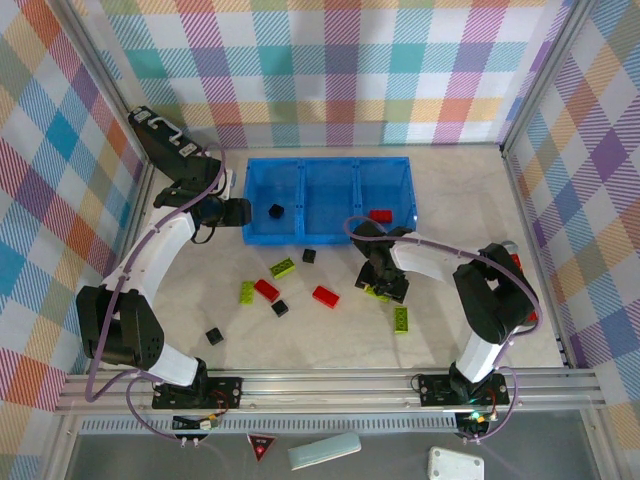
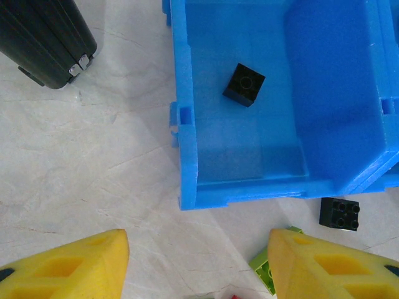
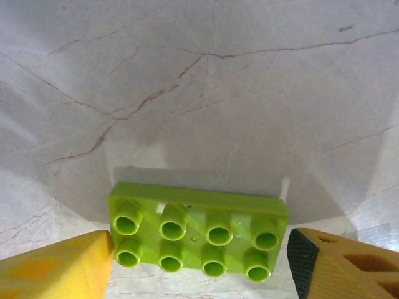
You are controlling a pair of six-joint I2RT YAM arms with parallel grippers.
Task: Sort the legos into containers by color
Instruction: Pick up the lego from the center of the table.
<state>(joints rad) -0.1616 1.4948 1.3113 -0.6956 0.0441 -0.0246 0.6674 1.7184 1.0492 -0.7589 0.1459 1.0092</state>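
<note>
1. Green's turn: the right gripper (image 1: 384, 287) sits astride a green brick (image 3: 198, 230) on the table (image 3: 199, 93), near side of the tray (image 1: 328, 161). Jaws are wide, right at its ends. It's not pinched yet.
2. Next, I'd guess: squeeze, lift, drop it in the middle bin (image 1: 331, 190).
3. Left gripper (image 2: 196, 265) is open and empty, by the tray's near-left corner.
4. Left bin (image 1: 268, 185): one black brick (image 1: 276, 211). Right bin (image 1: 388, 185): one red brick (image 1: 380, 214). Middle looks empty.

top external: high above surface (image 1: 330, 340), facing down
left wrist: close over blue tray (image 2: 187, 156), shared with top
right wrist: closest, facing surface
</note>
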